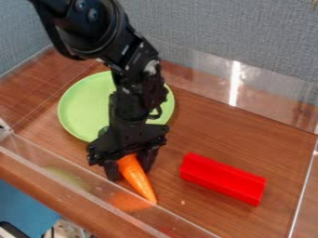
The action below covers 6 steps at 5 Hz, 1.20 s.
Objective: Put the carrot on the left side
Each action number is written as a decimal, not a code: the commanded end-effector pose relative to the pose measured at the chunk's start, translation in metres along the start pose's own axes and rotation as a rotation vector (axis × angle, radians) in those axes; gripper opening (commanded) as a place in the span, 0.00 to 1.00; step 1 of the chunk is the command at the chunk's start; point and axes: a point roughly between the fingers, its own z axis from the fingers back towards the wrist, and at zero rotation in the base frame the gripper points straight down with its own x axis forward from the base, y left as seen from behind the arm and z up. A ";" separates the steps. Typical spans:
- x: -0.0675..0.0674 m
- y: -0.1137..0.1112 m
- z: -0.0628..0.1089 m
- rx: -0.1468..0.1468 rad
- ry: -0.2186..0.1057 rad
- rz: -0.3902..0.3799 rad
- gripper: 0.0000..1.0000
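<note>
The orange carrot lies on the wooden table near the front glass wall, its pointed end toward the front right. Its green stem end is hidden under the gripper. My black gripper hangs straight down over the carrot's thick end. Its fingers are spread to either side of that end, and the jaws stand open, apart from the carrot's sides. The arm rises behind it, up to the top left.
A light green plate lies just behind and to the left of the gripper. A red rectangular block lies to the right of the carrot. Clear glass walls ring the table.
</note>
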 end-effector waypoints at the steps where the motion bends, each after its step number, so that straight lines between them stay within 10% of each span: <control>1: 0.006 0.000 0.005 -0.001 -0.014 0.011 1.00; 6: 0.015 0.006 0.024 0.037 0.012 0.001 1.00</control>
